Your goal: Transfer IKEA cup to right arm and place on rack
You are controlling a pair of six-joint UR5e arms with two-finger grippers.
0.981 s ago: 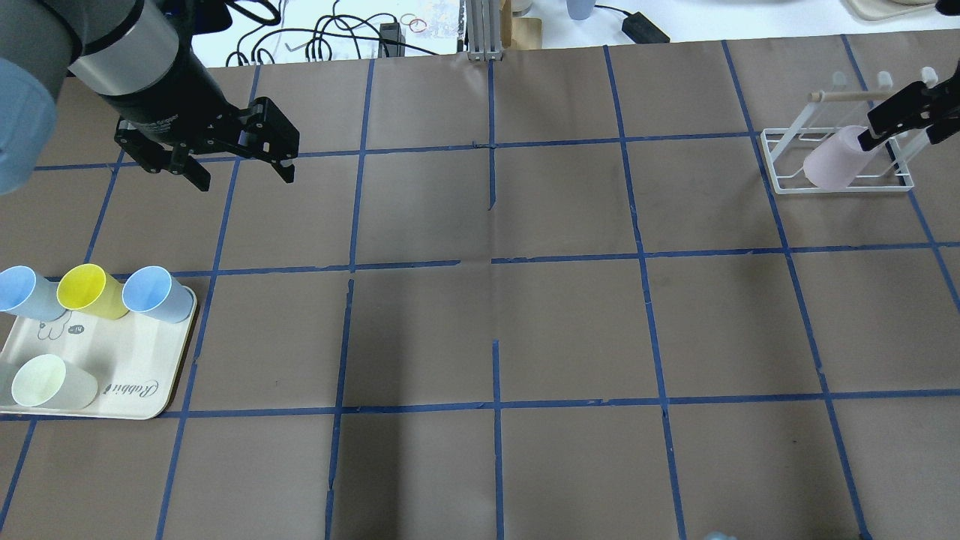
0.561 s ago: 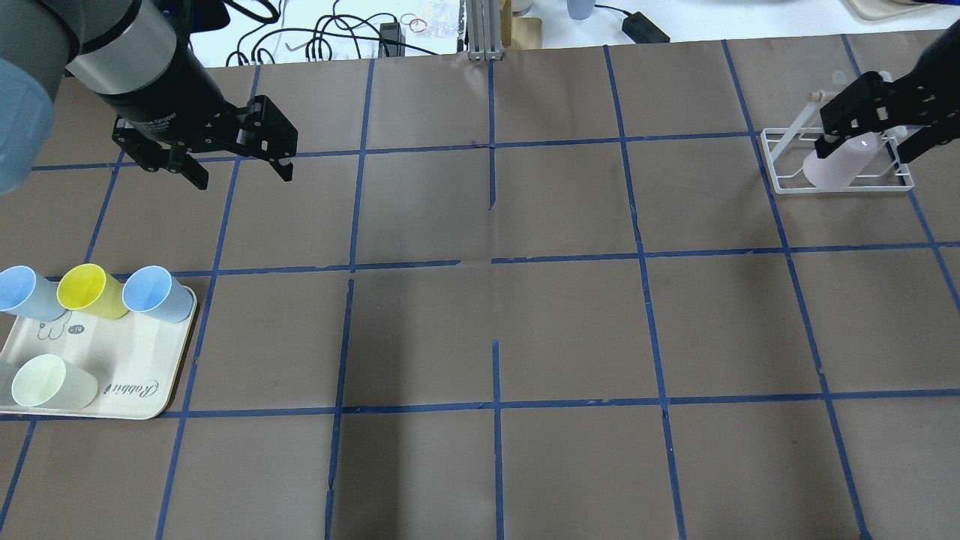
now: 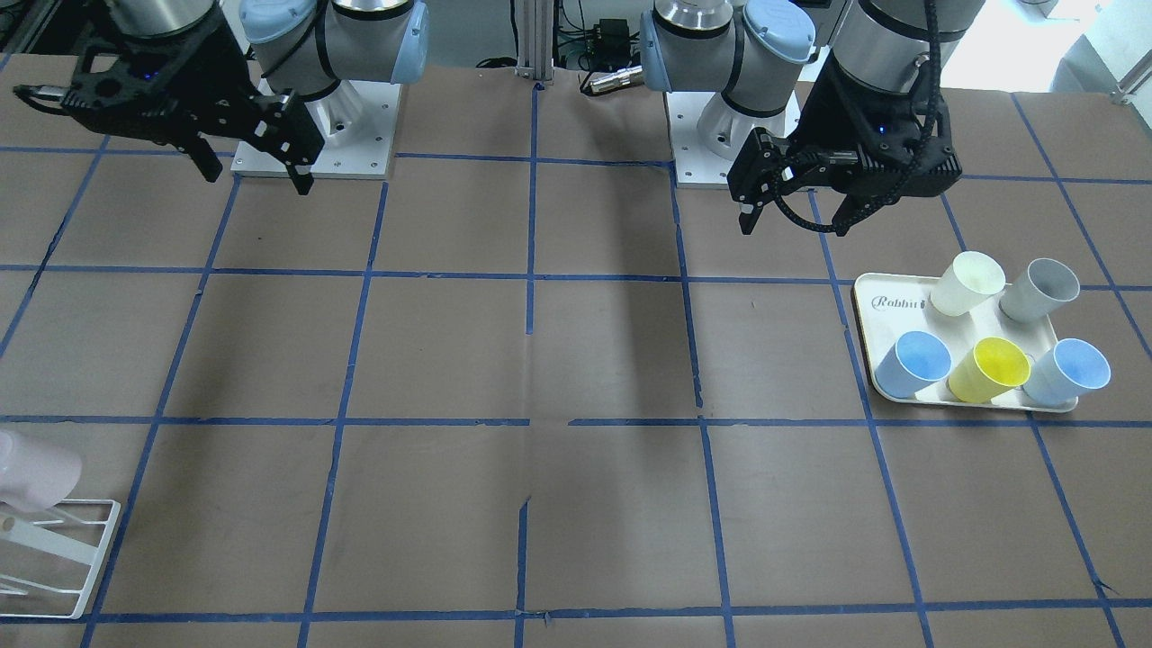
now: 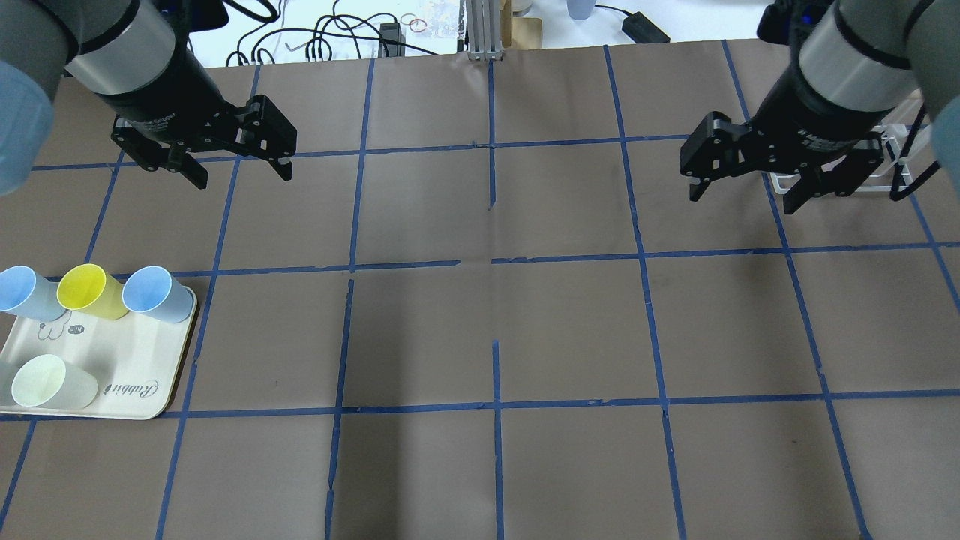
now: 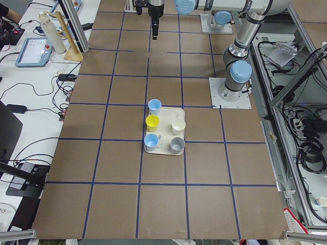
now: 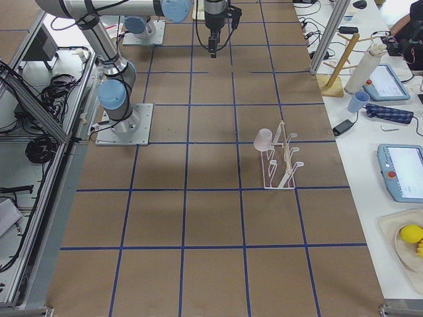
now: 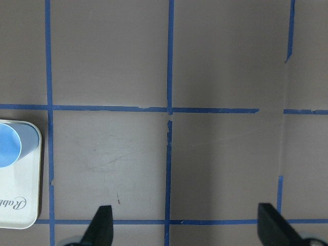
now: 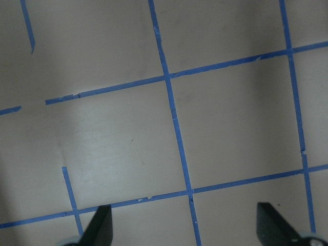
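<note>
Overhead exterior view: the right gripper hangs raised above the brown table, fingers spread wide and holding nothing, clear of the rack. The pink cup rests tilted on a prong at the rack's robot-side end, touched by neither gripper. Cup and rack stand on the table's right half, toward the edge away from the robot. The left gripper, fingers likewise spread and empty, hovers over the left half. It is well apart from a cream tray carrying two blue cups, a yellow cup, a cream cup and a grey cup.
</note>
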